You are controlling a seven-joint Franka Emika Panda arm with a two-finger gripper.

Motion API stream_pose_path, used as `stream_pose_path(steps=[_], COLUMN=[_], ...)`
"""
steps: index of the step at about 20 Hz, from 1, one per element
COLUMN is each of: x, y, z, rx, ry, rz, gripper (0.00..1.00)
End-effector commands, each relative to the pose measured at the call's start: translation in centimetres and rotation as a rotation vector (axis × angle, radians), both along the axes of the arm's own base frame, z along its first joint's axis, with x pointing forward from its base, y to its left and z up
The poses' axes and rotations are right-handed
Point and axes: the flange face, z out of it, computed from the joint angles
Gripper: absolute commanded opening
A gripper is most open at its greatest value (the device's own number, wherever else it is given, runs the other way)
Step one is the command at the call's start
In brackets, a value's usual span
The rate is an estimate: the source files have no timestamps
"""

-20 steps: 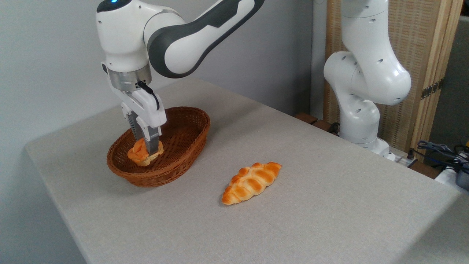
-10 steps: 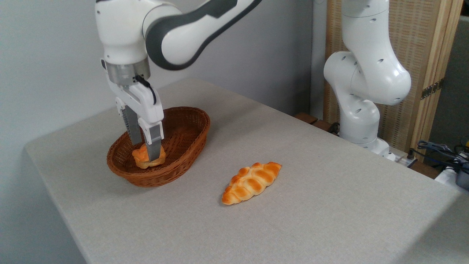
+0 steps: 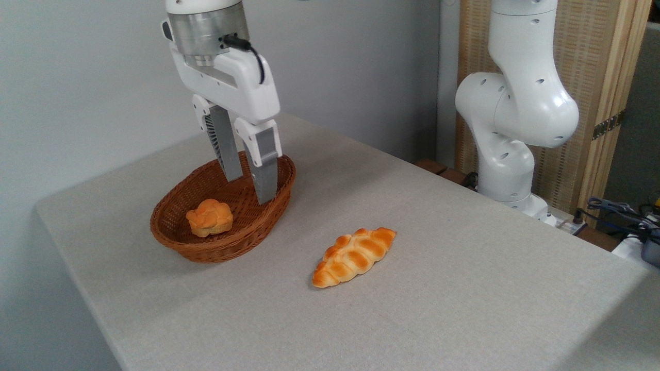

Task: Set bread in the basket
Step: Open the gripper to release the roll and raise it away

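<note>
1. The bun point(image 3: 209, 218) lies inside the basket point(image 3: 268, 208), on its woven floor toward the left end, twisted top up.
2. The basket sits on the grey table point(image 3: 438, 288), in the left part of the tabletop.
3. The gripper point(image 3: 251, 188) hangs above the right half of the basket, to the right of the bun and clear of it.
4. Its fingers point(image 3: 265, 170) stand wide apart and hold nothing; they point down, tilted a little.
5. The loaf point(image 3: 353, 256) rests on the table to the right of the basket, well apart from it, lying at a slant.
6. The arm's white base point(image 3: 508, 129) stands past the table's far right edge, before a wooden screen point(image 3: 593, 77).
</note>
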Motion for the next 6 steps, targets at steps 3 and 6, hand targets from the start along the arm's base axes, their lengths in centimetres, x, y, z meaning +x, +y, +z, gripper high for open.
stream_pose_path(steps=[3,6], x=[0.1,0.0], y=[1.9,2.1], z=[0.6,0.8], rx=[-0.005,-0.009], ry=[0.035,0.034], rz=[0.023,0.026], gripper=[1.0,1.0])
